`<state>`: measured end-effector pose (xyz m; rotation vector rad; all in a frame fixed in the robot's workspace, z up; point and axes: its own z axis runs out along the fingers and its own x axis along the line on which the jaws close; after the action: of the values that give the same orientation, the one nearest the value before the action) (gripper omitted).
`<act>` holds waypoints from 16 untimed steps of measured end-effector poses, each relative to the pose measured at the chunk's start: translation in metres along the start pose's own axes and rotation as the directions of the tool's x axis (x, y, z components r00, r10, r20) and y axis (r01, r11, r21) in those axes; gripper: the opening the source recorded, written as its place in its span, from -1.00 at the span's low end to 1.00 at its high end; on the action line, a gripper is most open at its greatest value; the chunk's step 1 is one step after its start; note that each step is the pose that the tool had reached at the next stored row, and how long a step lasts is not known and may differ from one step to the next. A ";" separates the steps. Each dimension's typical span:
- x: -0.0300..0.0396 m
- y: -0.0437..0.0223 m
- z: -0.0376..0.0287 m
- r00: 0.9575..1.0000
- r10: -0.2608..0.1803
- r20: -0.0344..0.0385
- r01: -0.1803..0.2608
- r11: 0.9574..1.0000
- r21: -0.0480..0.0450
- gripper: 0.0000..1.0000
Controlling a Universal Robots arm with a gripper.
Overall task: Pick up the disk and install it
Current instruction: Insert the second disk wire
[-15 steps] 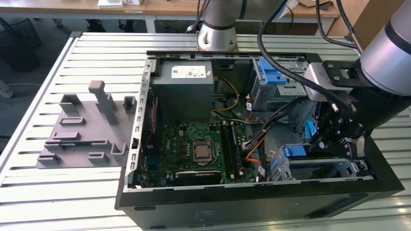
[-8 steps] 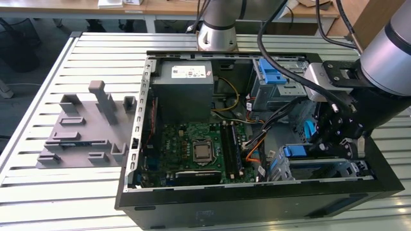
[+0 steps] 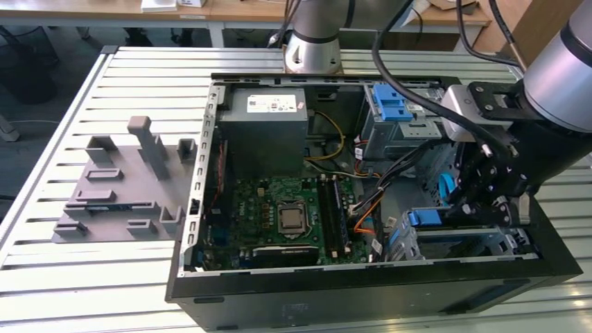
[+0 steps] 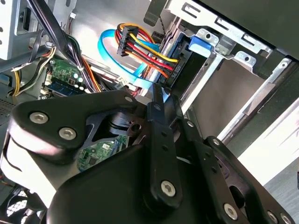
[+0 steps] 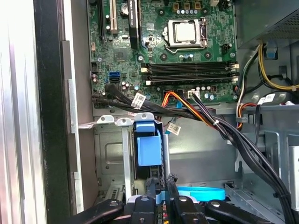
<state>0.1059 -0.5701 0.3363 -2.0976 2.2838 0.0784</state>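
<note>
The disk is sitting in the drive cage in the near corner of the open PC case, roughly 4 o'clock from the motherboard in the exterior view. It stands on edge in its slot, with the blue carrier tab facing up out of the cage. In the first wrist view you're looking at that tab pretty much end-on. I'd guess its long axis runs level along the cage, though I can't see the full body. The second wrist view shows the disk with a bundle of coloured wires and a blue flat cable meeting at its end.

The pincer hangs inside the case right next to it. In the exterior view the disk's tab is at about 8 o'clock from it, close by. In both wrist views the fingers look slightly open, with nothing pinched between them. They don't seem to be touching the carrier, and the tips point toward it across a small gap.

Further out, the grey power-supply box is at 11 o'clock of the case. A blue bracket tops another cage at 1 o'clock. Grey fixture blocks sit out on the slatted worktop at 9 o'clock.
</note>
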 end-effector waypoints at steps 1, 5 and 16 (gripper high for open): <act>-0.0001 0.0000 -0.0008 1.000 0.000 0.000 0.000 1.000 0.000 -0.54; -0.0003 0.0000 -0.0047 1.000 0.000 0.000 0.000 1.000 -0.001 -0.54; -0.0004 -0.0017 -0.0042 1.000 0.000 0.000 0.000 1.000 -0.001 -0.79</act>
<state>0.1077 -0.5701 0.3405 -2.0983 2.2840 0.0796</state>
